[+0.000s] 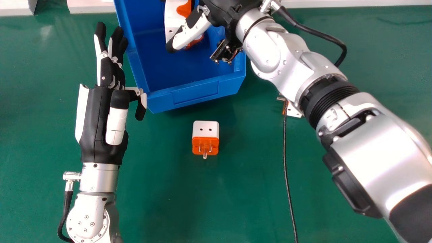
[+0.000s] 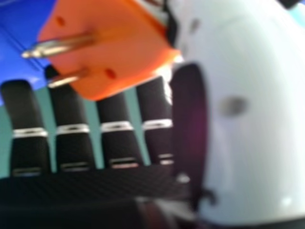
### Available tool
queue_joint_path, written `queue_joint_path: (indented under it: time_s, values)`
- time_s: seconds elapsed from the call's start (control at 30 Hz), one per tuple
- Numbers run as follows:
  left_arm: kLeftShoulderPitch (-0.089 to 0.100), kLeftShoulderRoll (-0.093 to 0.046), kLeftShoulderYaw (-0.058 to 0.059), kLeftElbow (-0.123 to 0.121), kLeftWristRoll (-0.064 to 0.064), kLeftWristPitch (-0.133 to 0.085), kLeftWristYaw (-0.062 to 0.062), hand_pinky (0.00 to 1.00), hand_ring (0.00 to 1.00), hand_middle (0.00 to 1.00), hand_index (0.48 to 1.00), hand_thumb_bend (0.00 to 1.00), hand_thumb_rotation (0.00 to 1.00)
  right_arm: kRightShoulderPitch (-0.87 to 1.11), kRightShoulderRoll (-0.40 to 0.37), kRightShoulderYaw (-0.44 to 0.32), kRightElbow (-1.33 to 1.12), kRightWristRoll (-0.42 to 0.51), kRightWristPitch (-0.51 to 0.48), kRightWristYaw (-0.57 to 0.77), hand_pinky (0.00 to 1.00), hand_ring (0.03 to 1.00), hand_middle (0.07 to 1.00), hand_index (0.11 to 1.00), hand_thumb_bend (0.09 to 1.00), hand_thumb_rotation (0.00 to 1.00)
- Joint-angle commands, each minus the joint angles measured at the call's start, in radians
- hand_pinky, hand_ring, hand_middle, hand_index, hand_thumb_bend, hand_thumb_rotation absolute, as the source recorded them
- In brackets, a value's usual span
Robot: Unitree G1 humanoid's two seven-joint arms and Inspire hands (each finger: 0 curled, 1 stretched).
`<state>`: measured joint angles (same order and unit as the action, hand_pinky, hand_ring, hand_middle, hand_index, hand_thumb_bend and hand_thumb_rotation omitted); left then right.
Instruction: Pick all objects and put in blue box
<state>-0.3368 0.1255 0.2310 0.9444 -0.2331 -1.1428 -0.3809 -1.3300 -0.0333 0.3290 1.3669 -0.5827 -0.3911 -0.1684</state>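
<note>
Right robot hand [image 1: 194, 33] pinched plug adapter [image 2: 116, 57], likely light, rigid, slick, best gripped by flat sides, off metal prongs [image 2: 62, 46].

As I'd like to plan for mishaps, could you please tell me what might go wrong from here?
The orange-and-white plug at the right hand could tip or snag its prongs on release. The right forearm partly hides another white-and-orange piece, so withdrawing might brush it. The left hand, its thumb near the box's corner, might nudge it.
</note>
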Motion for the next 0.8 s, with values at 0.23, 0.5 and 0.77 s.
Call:
queue_joint_path:
  time_s: [0.23, 0.5, 0.77]
  values:
    - [-0.008, 0.002, -0.005, -0.009, 0.000, -0.022, -0.007, 0.00, 1.00, 1.00, 0.998, 1.00, 0.96, -0.034, -0.071, -0.050, -0.066, 0.070, -0.141, 0.019, 0.76, 0.847, 0.881, 0.837, 0.986, 0.88]
    - [-0.005, 0.002, -0.006, -0.014, 0.007, -0.022, -0.001, 0.00, 1.00, 1.00, 0.999, 1.00, 0.96, 0.051, -0.138, -0.076, -0.123, 0.109, -0.297, 0.015, 0.76, 0.848, 0.880, 0.846, 0.996, 0.93]
    - [0.000, 0.000, -0.004, -0.020, -0.019, -0.018, -0.024, 0.00, 1.00, 1.00, 1.000, 1.00, 0.96, 0.281, -0.230, -0.116, -0.366, 0.131, -0.479, -0.033, 0.75, 0.833, 0.857, 0.840, 0.961, 0.91]
